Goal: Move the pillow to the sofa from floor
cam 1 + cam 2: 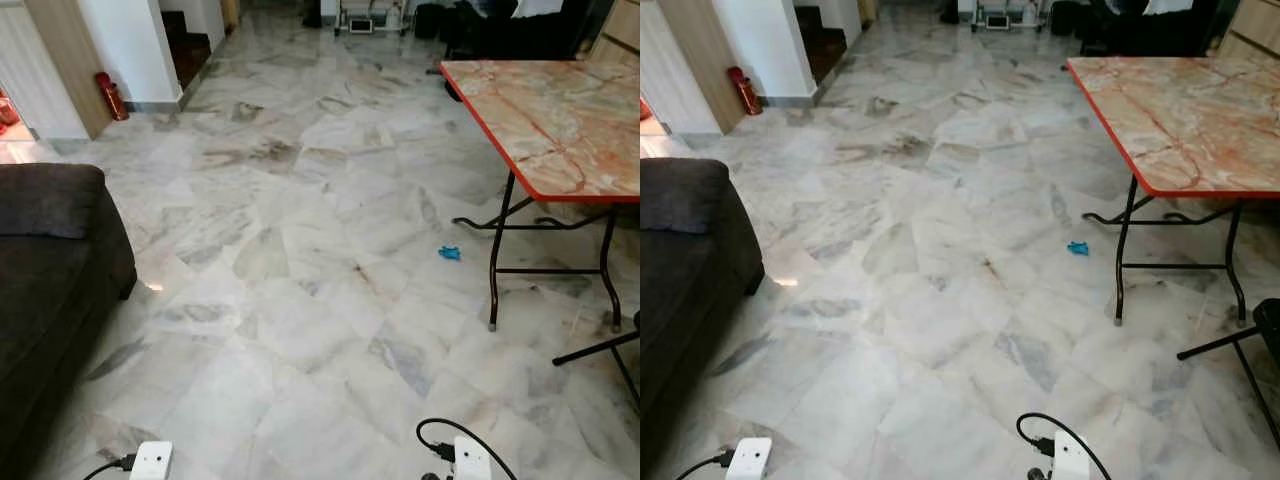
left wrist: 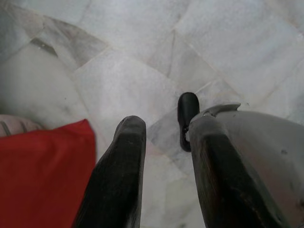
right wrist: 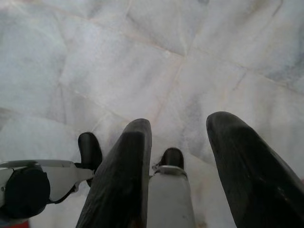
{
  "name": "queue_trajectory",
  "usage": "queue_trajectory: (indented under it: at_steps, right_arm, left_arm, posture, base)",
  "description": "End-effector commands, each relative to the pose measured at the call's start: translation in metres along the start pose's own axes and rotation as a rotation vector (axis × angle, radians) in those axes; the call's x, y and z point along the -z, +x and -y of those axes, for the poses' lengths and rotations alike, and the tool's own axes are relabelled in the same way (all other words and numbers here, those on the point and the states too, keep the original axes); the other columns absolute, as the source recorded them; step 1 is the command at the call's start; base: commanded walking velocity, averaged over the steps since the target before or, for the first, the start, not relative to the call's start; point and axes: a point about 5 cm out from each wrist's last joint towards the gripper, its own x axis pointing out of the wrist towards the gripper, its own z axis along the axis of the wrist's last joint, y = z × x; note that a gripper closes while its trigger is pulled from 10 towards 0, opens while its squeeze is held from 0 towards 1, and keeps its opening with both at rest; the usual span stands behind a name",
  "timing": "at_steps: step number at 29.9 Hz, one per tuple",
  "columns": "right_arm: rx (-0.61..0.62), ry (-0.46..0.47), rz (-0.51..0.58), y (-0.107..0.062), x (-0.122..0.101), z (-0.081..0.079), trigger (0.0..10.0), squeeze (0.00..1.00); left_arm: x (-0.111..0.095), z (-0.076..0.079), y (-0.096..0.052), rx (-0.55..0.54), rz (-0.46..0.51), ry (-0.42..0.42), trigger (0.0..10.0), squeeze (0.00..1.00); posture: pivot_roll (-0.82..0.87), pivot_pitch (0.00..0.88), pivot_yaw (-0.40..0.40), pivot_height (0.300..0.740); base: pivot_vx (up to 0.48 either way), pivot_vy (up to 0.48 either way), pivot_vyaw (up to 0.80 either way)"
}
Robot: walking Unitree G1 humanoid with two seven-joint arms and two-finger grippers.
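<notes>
Red pillow (image 2: 45,175) lies on marble floor (image 1: 300,250), just beside left tool (image 2: 164,156), fingers apart, empty. Right tool (image 3: 178,161) also apart, empty, above floor. Dark sofa (image 1: 50,270) at robot's left; table (image 1: 550,120) at right.

Head views: evenly bright, sharp; a small glare spot on the marble floor (image 1: 153,287) beside the sofa (image 1: 50,260).
Shadows: soft, under the table (image 1: 560,120).
Wrist views: dimmer, hazy; the 2 fingers (image 2: 118,175) of each gripper blurred, floor beyond them soft.
</notes>
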Motion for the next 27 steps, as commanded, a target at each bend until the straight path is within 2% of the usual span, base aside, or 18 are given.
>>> queue_trajectory:
  at_steps: [1, 14, 27]
  right_arm:
    - [-0.007, -0.014, 0.009, 0.0, -0.002, -0.001, 10.0, 0.0]
    - [-0.017, -0.022, 0.002, 0.0, -0.002, -0.001, 10.0, 0.0]
    - [-0.026, -0.036, 0.001, 0.001, -0.004, -0.001, 10.0, 0.0]
  left_arm:
    - [0.002, -0.003, -0.001, -0.007, -0.005, -0.001, 10.0, 0.0]
    - [0.003, -0.004, -0.001, -0.015, -0.008, -0.007, 10.0, 0.0]
    - [0.005, 0.006, 0.001, -0.009, -0.012, -0.014, 10.0, 0.0]
  posture:
    - [0.04, 0.0, -0.015, 0.74]
    - [0.03, 0.0, -0.019, 0.74]
    - [0.04, 0.0, -0.026, 0.74]
  base:
    - [0.0, 0.0, 0.8]
    - [0.0, 0.0, 0.8]
    - [0.0, 0.0, 0.8]
